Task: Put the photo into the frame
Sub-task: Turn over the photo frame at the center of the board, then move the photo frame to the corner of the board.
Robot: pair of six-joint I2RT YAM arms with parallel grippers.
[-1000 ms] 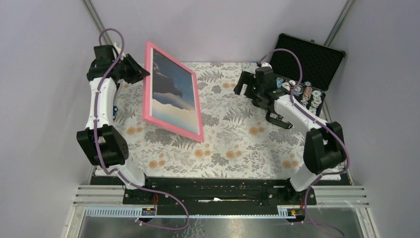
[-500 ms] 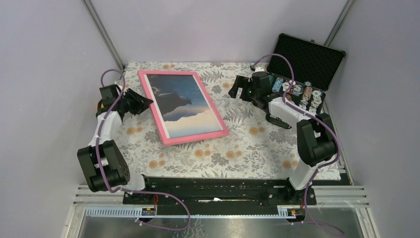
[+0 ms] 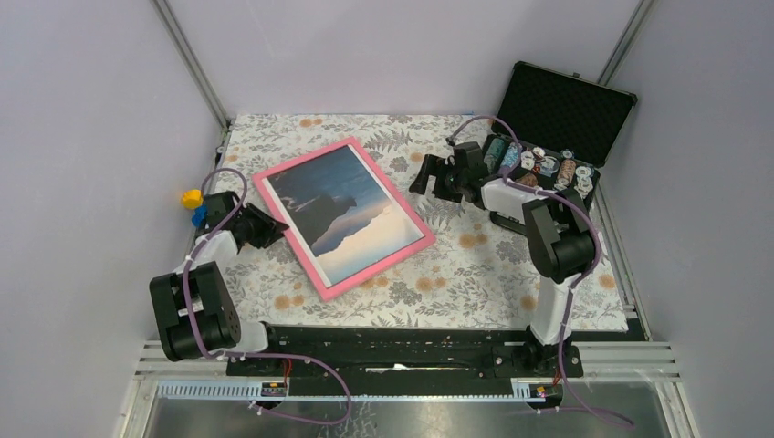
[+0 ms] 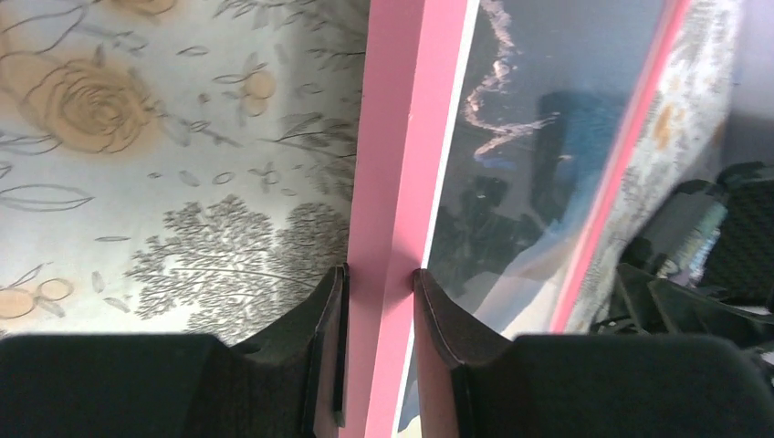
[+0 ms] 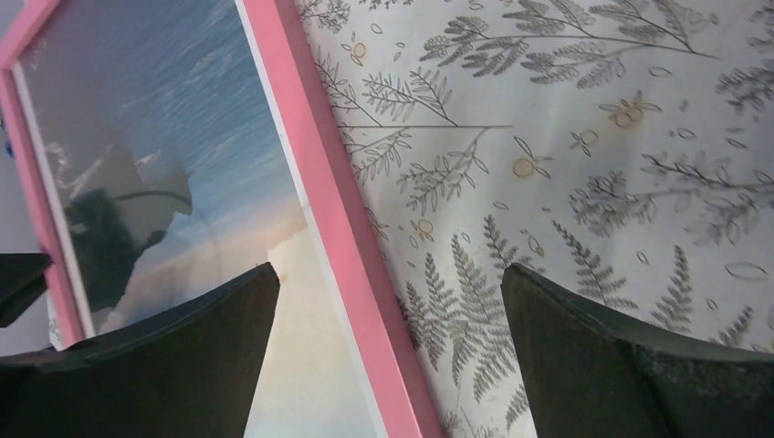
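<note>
The salmon-pink frame (image 3: pixel 378 270) lies nearly flat on the floral cloth, left of the table's middle. The photo (image 3: pixel 342 212), a dark mountain under blue sky and pale cloud, sits inside it behind the pane. My left gripper (image 3: pixel 272 225) is low at the frame's left side. In the left wrist view the left gripper (image 4: pixel 379 278) is shut on the pink rim (image 4: pixel 397 137), with the photo (image 4: pixel 538 137) just beyond. My right gripper (image 3: pixel 427 178) hovers by the frame's far right edge. In its own view the right gripper (image 5: pixel 388 269) stands wide open above the rim (image 5: pixel 310 155) and the photo (image 5: pixel 164 119), holding nothing.
An open black case (image 3: pixel 566 105) stands at the back right with several small round items (image 3: pixel 548 169) in its lower half. A small yellow and blue object (image 3: pixel 192 199) sits at the cloth's left edge. The floral cloth (image 3: pixel 456 274) covers the table.
The frame has come down from a steep tilt to nearly flat, still in my left gripper, as the left arm lowered toward me. The right gripper has moved left toward the frame.
</note>
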